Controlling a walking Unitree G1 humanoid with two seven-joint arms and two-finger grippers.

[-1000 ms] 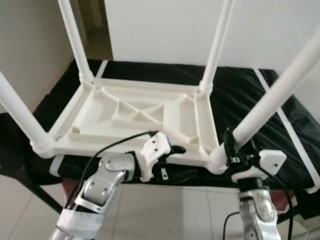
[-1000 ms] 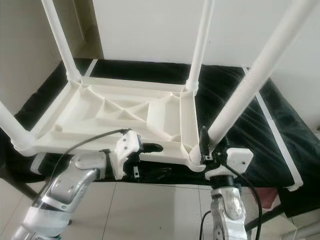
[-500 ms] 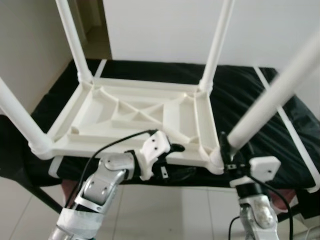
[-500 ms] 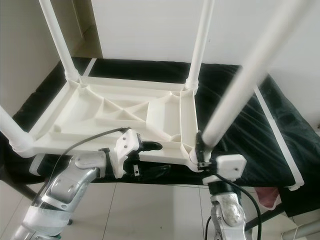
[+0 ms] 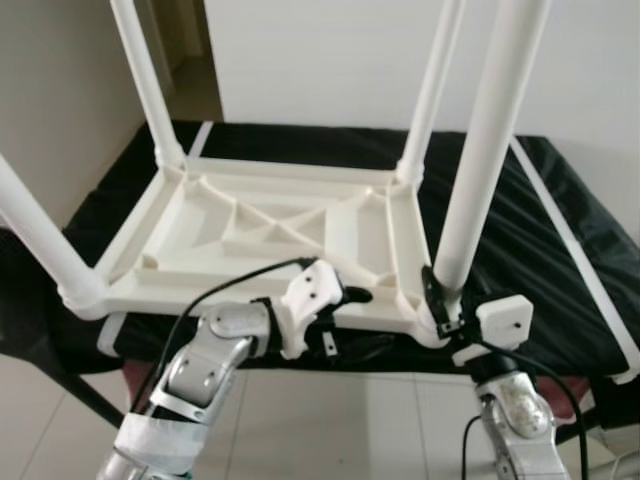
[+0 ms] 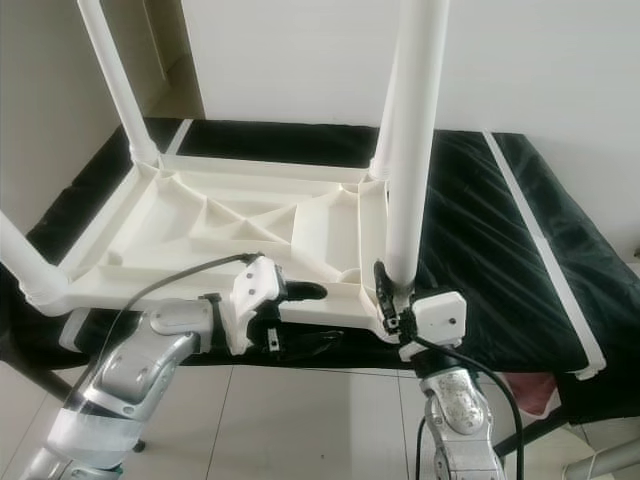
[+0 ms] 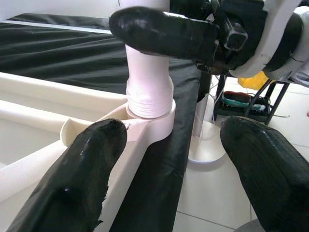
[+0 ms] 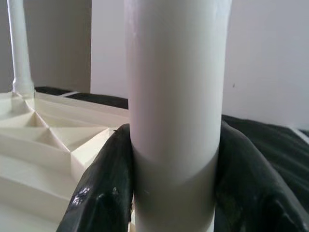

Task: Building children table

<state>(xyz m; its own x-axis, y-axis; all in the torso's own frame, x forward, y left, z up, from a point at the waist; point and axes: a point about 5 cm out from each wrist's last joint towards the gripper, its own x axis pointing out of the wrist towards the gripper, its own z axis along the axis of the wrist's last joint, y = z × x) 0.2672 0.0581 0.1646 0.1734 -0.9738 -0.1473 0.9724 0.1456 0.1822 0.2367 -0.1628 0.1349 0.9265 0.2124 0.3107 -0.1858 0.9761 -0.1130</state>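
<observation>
A white plastic child's table (image 5: 250, 230) lies upside down on a black covered surface. Three legs stand in its corners: far left (image 5: 150, 90), far right (image 5: 432, 90) and near left (image 5: 40, 235). My right gripper (image 5: 438, 300) is shut on the foot of the fourth leg (image 5: 485, 150), which stands almost upright in the near right corner socket (image 7: 149, 113). In the right wrist view both fingers (image 8: 104, 188) hug this leg (image 8: 176, 96). My left gripper (image 5: 345, 322) is open, its fingers (image 7: 72, 183) straddling the table's near rim beside that corner.
The black cover (image 5: 560, 230) has white bands and reaches past the table on the right. A white wall stands behind it. Tiled floor (image 5: 330, 420) lies in front. Some yellow and coloured items (image 7: 251, 79) sit low under the surface's right end.
The leg in my right gripper has swung from leaning far right to nearly upright over the near right corner. The right gripper has shifted left with it. The left arm has stayed put.
</observation>
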